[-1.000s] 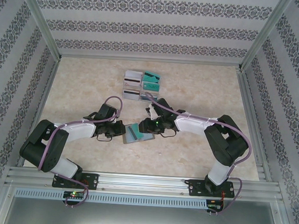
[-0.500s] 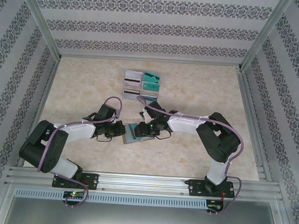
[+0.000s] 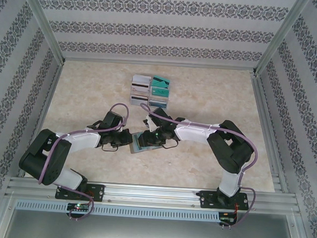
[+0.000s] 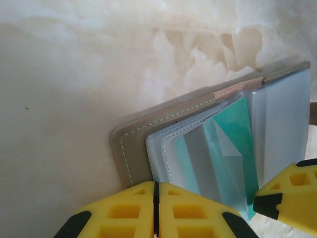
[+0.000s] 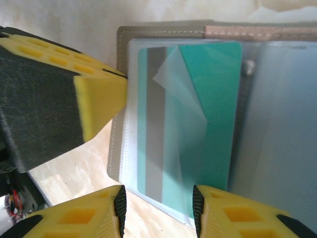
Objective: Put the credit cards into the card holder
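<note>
One second has carried the right tool (image 5: 158, 199) leftward, from just beside the card holder (image 4: 130, 151) to directly over it. In the top view its body now hides most of the open leaves that were plain to see before. The left tool (image 4: 156, 201) has kept its place.

I judge this to be the seating step. A teal card (image 5: 218, 114) already lies flat on the holder's left leaf among the clear sleeves, with a loose corner of film (image 5: 181, 82) curled over it. Whether it sits fully in a pocket I cannot tell.

The right tool's jaws stand partly open with nothing gripped, one finger on either side of the middle of the card's edge nearest that tool. The left tool's pads are pressed together, their tip touching the holder's outer left edge. Whether they pinch the grey cover is unclear.

The holder lies toward the near edge of the surface (image 3: 215, 90), midway between its left and right edges. The other credit cards (image 3: 140, 85) wait in a clear tray (image 3: 150, 91) toward the far edge.
</note>
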